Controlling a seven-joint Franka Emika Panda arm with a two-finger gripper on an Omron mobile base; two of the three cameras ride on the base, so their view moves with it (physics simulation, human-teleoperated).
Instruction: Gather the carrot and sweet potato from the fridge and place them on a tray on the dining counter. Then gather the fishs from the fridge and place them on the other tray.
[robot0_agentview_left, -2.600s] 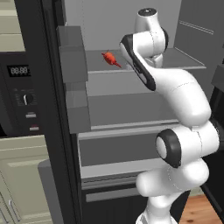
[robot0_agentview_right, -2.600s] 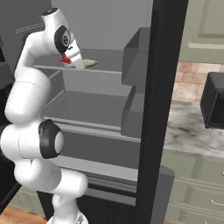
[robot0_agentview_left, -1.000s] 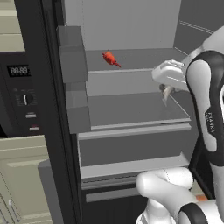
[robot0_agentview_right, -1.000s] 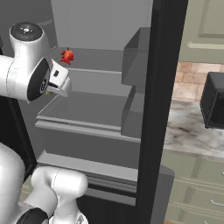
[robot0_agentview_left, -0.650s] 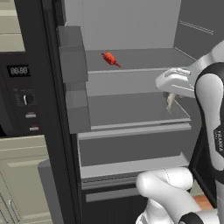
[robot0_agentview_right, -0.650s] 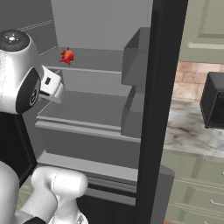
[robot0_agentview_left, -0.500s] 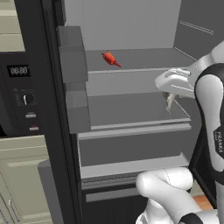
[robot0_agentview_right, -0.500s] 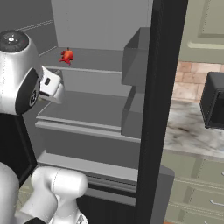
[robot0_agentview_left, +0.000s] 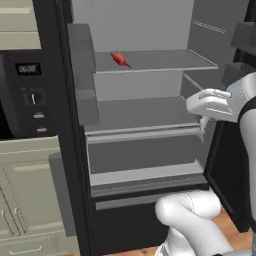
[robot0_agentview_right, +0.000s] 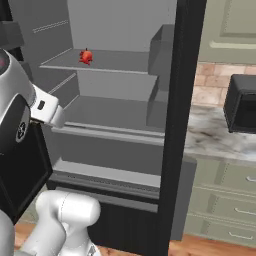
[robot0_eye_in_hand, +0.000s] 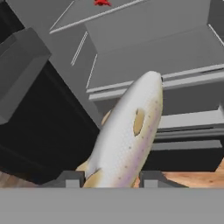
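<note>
The fridge (robot0_agentview_left: 145, 112) stands open with light-grey shelves. My gripper (robot0_eye_in_hand: 111, 177) is shut on the pale silvery-beige fish (robot0_eye_in_hand: 127, 140), which juts up between the fingertips in the hand view. In the left base view the gripper (robot0_agentview_left: 202, 122) hangs off the right end of the middle shelf, outside the fridge; the right base view has it (robot0_agentview_right: 50, 114) at the shelf's left end. The red-orange fish (robot0_agentview_left: 119, 59) (robot0_agentview_right: 86, 56) (robot0_eye_in_hand: 101, 2) lies on the upper shelf. The carrot, sweet potato, trays and dining counter are out of view.
Grey door bins (robot0_agentview_left: 82, 75) line the left door, and the right door's black edge (robot0_agentview_right: 182, 100) stands close. A wall oven panel (robot0_agentview_left: 30, 95) sits left over beige drawers. A marble counter (robot0_agentview_right: 215, 135) with a black appliance (robot0_agentview_right: 242, 102) lies to the right.
The arm has drawn back from the upper shelf with the pale fish, out past the fridge's right side. Over the last second the whole robot backs away. The red fish stays put.
</note>
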